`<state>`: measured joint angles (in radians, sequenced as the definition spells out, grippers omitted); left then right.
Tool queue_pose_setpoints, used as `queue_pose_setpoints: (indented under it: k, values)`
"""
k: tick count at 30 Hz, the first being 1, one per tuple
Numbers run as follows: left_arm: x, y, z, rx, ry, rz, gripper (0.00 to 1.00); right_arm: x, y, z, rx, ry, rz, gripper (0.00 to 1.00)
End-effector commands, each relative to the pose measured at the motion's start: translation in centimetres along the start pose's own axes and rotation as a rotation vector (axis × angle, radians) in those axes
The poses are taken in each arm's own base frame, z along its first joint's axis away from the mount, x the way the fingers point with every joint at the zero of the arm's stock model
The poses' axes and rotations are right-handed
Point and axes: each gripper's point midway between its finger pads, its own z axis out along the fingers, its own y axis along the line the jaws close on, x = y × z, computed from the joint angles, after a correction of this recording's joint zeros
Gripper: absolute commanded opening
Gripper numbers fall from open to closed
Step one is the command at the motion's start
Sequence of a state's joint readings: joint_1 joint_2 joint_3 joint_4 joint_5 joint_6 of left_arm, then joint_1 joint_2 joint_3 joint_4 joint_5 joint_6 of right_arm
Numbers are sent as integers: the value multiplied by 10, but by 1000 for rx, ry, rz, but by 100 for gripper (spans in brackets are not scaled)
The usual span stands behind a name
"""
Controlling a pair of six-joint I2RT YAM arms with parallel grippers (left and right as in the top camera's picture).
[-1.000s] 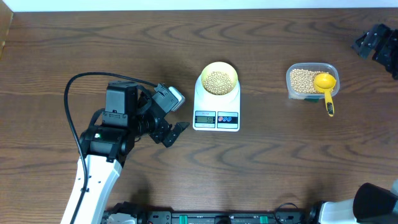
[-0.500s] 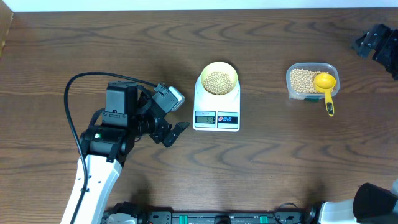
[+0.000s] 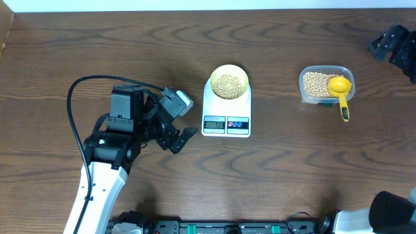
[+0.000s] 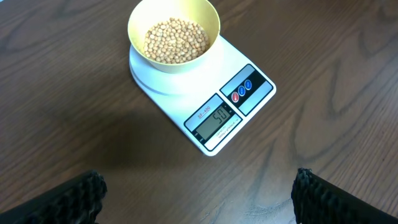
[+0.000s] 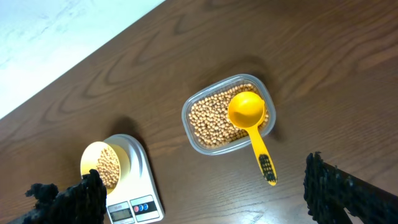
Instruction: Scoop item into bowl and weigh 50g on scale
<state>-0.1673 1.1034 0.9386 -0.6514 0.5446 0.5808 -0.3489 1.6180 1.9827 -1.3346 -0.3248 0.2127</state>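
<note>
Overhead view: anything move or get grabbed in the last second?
No visible change. The small pale yellow bowl of tan beans sits on the white rectangular digital scale; the bright yellow handled scoop rests in the clear plastic tub. The left gripper and right gripper hold nothing, jaws open.

Scale, tub well apart; open table between.

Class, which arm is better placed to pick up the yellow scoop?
Probably the right: the right gripper, jaws open, is nearer the scoop lying in the tub; the left gripper is beyond the scale.
</note>
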Motion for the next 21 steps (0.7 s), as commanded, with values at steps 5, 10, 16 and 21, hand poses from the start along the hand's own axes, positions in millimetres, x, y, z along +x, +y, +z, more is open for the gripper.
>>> queue_pose_setpoints:
  k: [5,10,16,21]
  values:
    - [1,0,0,6,-1,9,98,-3,2,-10,12,-31,-10,99]
    - [1,0,0,6,-1,8,98,-13,6,-10,2,-72,-135,99]
    - [1,0,0,6,-1,8,98,-7,25,-10,88,-87,-397,99]
    - [1,0,0,6,-1,8,97,1,47,-29,136,-146,-473,99]
